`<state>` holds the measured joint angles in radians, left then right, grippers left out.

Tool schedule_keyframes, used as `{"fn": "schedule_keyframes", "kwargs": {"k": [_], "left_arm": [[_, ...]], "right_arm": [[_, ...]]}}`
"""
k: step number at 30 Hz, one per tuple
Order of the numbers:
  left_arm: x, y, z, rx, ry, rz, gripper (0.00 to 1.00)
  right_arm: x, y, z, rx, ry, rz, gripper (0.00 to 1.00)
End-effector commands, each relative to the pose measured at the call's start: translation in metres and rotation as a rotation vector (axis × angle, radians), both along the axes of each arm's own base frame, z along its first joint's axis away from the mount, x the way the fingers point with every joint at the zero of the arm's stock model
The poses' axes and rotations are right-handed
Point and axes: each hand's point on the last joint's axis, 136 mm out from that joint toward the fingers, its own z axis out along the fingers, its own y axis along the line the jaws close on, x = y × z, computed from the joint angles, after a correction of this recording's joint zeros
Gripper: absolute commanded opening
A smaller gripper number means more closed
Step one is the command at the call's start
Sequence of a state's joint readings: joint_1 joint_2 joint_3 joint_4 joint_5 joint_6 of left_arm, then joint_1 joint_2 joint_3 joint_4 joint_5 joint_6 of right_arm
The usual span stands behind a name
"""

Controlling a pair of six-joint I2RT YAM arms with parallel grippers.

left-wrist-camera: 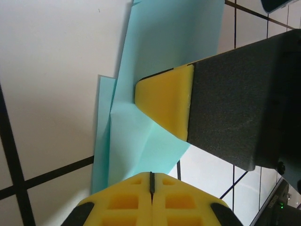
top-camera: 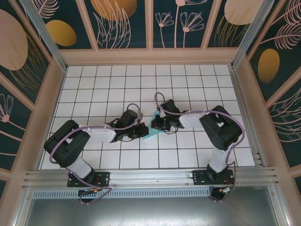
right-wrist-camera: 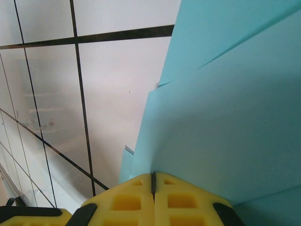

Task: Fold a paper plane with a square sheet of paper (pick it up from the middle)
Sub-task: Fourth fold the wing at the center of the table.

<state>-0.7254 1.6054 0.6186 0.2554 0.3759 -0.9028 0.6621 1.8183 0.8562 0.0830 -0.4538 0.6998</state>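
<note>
A thin, plain light-blue sheet of paper [left-wrist-camera: 160, 47], partly folded into overlapping layers with sharp diagonal creases and a narrow under-layer showing along one edge, lies near the middle of the white gridded table [top-camera: 117, 84].

left arm [top-camera: 94, 135] and right arm [top-camera: 207, 120] crowding paper [top-camera: 149, 133], open table [top-camera: 117, 84] beyond, walls [top-camera: 150, 56] around

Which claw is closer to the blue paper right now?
Right, by a hair. The right claw, shut, presses down on top of the blue paper; the left claw, also shut, sits at the paper's edge, and I cannot tell whether it touches.
</note>
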Motion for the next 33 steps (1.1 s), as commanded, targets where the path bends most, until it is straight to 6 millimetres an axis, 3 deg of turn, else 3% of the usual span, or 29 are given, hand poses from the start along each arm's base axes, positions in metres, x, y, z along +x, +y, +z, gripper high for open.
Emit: {"fn": "schedule_keyframes", "kwargs": {"k": [1, 17, 20, 26, 29, 33], "left_arm": [[-0.011, 0.006, -0.014, 0.015, 0.064, -0.003, 0.07], [-0.037, 0.028, -0.049, 0.104, 0.187, 0.012, 0.07], [-0.032, 0.027, -0.039, 0.096, 0.151, 0.014, 0.08], [-0.001, 0.0, 0.013, -0.032, -0.007, 0.009, 0.13], [0.01, -0.008, 0.013, -0.019, -0.018, -0.001, 0.12], [0.015, -0.009, -0.005, 0.036, 0.01, -0.003, 0.1]], "right_arm": [[-0.021, -0.04, -0.053, -0.191, 0.118, -0.065, 0.02], [-0.023, -0.044, -0.058, -0.218, 0.131, -0.07, 0.02], [-0.024, -0.044, -0.059, -0.219, 0.134, -0.071, 0.02], [-0.025, -0.045, -0.061, -0.221, 0.137, -0.07, 0.02], [-0.026, -0.045, -0.062, -0.222, 0.143, -0.071, 0.02], [-0.027, -0.045, -0.064, -0.222, 0.148, -0.072, 0.02]]}}
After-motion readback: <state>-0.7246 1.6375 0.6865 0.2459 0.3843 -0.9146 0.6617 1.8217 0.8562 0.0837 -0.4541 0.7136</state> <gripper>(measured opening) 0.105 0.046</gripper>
